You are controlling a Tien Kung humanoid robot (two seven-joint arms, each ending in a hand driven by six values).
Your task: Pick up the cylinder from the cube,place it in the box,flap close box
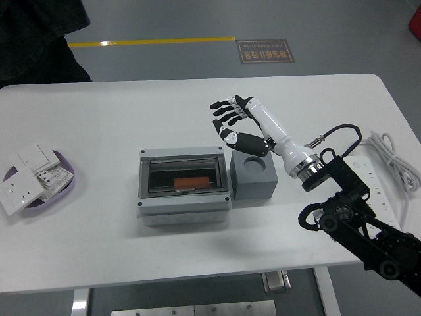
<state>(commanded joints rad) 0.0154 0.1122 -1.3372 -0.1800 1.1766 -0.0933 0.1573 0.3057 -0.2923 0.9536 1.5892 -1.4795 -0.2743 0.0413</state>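
A grey box [183, 209] sits mid-table with its clear flap down. An orange cylinder [191, 181] lies inside it, seen through the flap. A grey cube [253, 186] with an empty round hole on top stands against the box's right side. My right hand [227, 120] is raised above and behind the cube, fingers spread, holding nothing. The left arm is out of view.
A purple dish [66, 181] with white switch plates sits at the left edge. A white power strip [368, 178] and coiled cable [395, 155] lie at the right. A person's dark sleeve [33, 39] shows at the top left corner.
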